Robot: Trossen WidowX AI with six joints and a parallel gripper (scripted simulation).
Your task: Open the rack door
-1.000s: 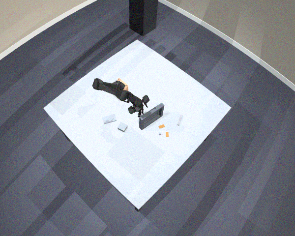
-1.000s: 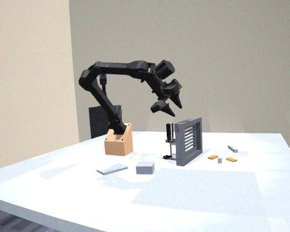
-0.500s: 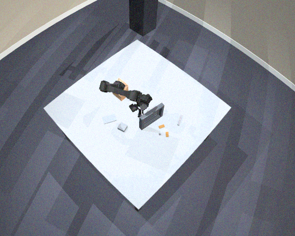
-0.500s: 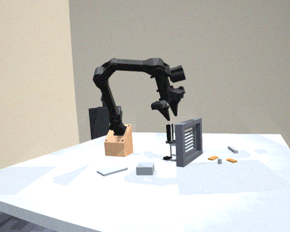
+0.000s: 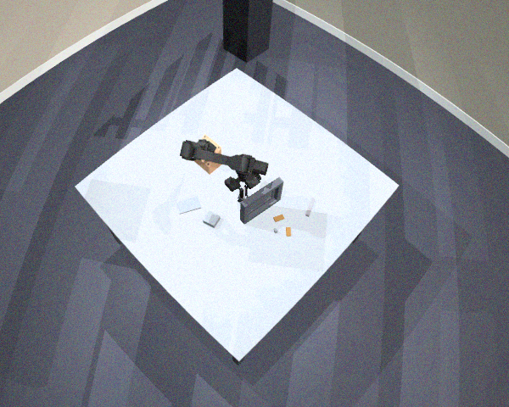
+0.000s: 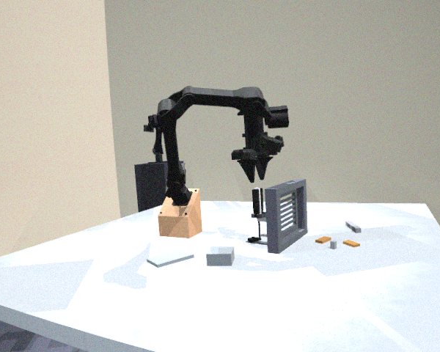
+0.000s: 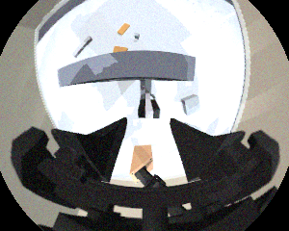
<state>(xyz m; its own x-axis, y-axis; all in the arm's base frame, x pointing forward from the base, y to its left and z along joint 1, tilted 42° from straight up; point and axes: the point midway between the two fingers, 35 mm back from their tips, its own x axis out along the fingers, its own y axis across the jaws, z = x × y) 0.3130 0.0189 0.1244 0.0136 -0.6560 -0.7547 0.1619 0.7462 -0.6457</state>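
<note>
Approach to the handle (image 5: 243, 187) (image 6: 257, 200) (image 7: 148, 108), before the squeeze.
The fingers (image 5: 243, 182) (image 6: 257, 180) stand apart, empty, above it; handle beside the door frame (image 5: 259, 203) (image 6: 273, 219) (image 7: 130, 67). Next: presumably descend astride, then close.

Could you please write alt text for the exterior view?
A black robot arm on a wooden base points its open gripper down above the upright handle beside a grey slatted rack door on a white table.
</note>
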